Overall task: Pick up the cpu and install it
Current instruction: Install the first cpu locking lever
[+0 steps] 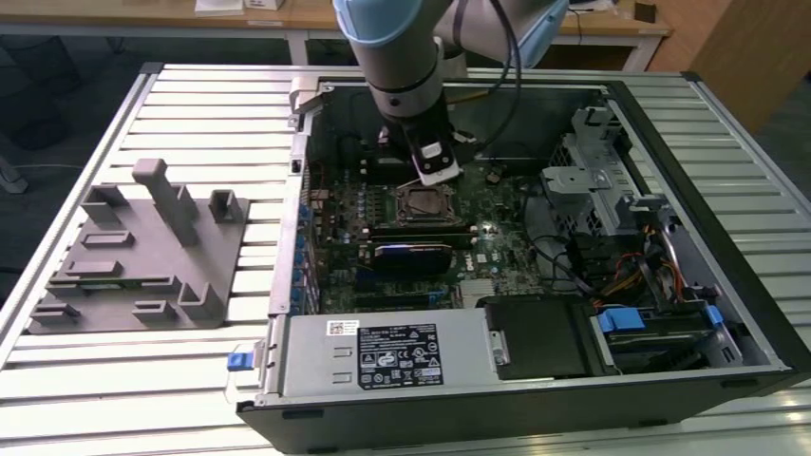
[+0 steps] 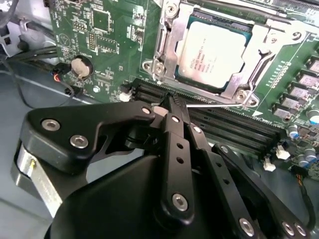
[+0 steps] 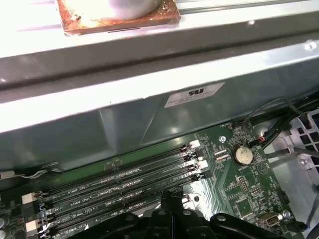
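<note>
The cpu (image 2: 212, 54), a small square chip with a pale metal top, lies in the socket (image 1: 424, 201) on the motherboard, with the metal frame (image 2: 259, 47) down around it. My gripper (image 2: 171, 103) is shut, its black fingers pressed together. Its tips sit beside the socket, at the thin metal lever (image 2: 219, 105) that runs along the memory-slot side. The tips do not pinch the lever; whether they touch it, I cannot tell. In the exterior view the gripper (image 1: 427, 177) hangs inside the open computer case (image 1: 747, 313), just behind the socket. In the first wrist view the fingertips (image 3: 173, 197) are over the memory slots (image 3: 119, 181).
A grey plastic tray with upright posts (image 1: 140, 252) lies on the slatted table at the exterior view's left. The case holds the power supply (image 1: 380, 356), drive bays (image 1: 595, 180) and cables. A copper-coloured plate (image 3: 114, 17) rests on the table beyond the case wall.
</note>
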{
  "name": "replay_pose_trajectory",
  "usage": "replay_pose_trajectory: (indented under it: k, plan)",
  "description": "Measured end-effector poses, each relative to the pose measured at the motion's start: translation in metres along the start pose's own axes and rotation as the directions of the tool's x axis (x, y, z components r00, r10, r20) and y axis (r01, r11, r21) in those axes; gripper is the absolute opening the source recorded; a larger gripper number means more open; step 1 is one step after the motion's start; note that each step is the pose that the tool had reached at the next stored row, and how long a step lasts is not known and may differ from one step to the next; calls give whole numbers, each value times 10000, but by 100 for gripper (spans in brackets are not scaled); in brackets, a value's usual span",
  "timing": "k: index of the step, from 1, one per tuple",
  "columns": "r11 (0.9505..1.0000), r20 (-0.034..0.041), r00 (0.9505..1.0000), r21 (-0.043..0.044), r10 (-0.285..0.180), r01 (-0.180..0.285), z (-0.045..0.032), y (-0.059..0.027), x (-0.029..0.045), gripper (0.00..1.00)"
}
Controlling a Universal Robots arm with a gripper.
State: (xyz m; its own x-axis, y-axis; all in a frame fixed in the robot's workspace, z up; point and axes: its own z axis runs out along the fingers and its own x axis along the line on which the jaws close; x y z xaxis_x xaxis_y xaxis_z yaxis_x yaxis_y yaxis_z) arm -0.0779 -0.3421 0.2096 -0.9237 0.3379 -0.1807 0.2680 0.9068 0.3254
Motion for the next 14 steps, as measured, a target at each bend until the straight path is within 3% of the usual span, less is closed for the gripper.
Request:
replay_pose_trajectory:
  k: [14]
  plan:
    - [10000, -2, 10000, -8, 4, -4, 27, 41, 57, 11]
